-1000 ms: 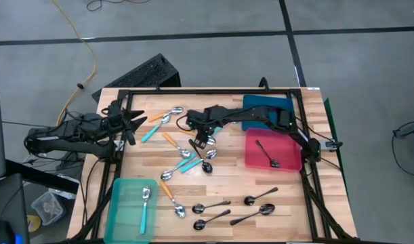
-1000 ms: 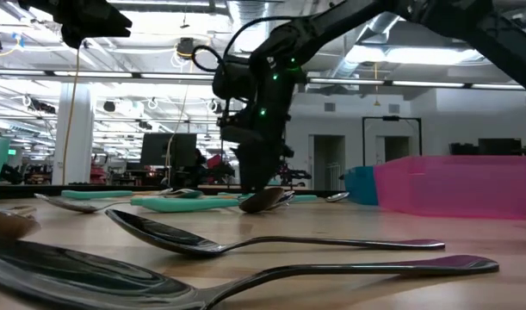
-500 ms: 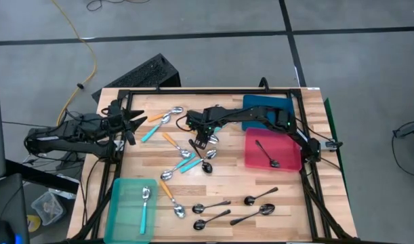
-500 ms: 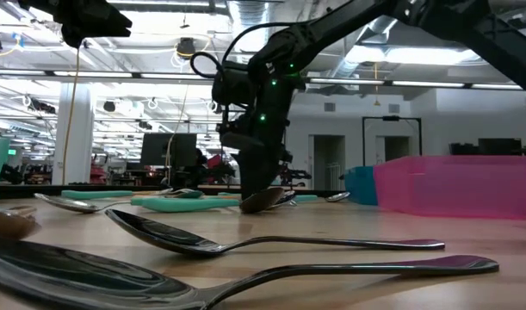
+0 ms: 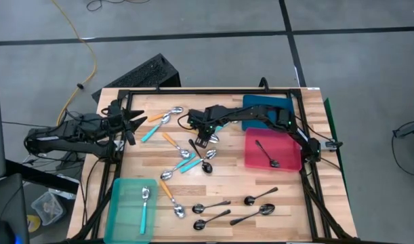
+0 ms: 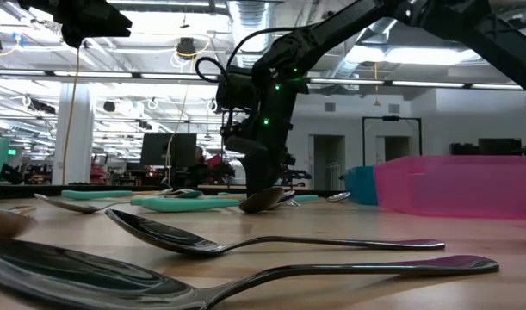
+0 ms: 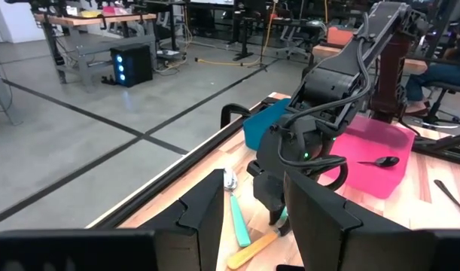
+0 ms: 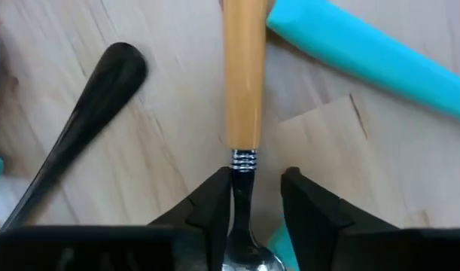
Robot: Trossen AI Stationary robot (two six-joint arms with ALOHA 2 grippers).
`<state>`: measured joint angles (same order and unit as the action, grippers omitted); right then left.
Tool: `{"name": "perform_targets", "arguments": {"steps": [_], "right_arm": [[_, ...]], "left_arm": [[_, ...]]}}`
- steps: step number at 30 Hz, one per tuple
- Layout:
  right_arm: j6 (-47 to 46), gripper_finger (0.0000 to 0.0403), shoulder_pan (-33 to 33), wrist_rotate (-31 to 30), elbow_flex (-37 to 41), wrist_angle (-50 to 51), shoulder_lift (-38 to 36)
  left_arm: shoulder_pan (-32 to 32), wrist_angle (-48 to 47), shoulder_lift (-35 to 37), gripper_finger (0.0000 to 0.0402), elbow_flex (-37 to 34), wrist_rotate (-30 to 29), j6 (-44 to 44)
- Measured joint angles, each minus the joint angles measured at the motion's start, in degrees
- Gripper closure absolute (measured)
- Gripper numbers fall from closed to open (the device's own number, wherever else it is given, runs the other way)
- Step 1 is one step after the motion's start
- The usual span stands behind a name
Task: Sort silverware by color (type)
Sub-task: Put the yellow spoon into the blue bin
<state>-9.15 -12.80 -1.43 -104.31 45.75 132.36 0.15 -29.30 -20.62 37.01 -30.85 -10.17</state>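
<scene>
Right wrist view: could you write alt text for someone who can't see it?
The right tool straddles the metal neck of an orange-handled spoon lying on the wooden table. A dark spoon handle and a teal handle lie beside it.

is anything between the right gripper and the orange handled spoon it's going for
Nothing visible. In the right wrist view the right gripper is down at the table with the orange handled spoon lying directly between its fingers, its metal neck in the gap. A dark spoon handle and a teal handle lie off to the sides.

A yellow cable (image 5: 85, 51) and black keyboard (image 5: 142, 73) lie on the floor.
</scene>
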Motion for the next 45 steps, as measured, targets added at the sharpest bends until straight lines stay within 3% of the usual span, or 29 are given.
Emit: {"name": "perform_targets", "arguments": {"steps": [10,24,31,45], "right_arm": [[-0.9,0.0365,0.0,0.0,0.1,0.2,0.0],[-2.6,0.0378,0.9,4.8,-4.8,3.0,-1.2],[0.3,0.0383,0.6,5.8,-7.7,8.4,-5.9],[1.3,0.0384,-3.7,-9.2,-7.8,32.3,-21.1]], "left_arm": [[0.0,0.0,0.0,0.0278,0.0,0.0,0.0],[0.0,0.0,0.0,0.0278,0.0,0.0,0.0],[0.0,0.0,0.0,0.0278,0.0,0.0,0.0],[0.0,0.0,0.0,0.0278,0.0,0.0,0.0]]}}
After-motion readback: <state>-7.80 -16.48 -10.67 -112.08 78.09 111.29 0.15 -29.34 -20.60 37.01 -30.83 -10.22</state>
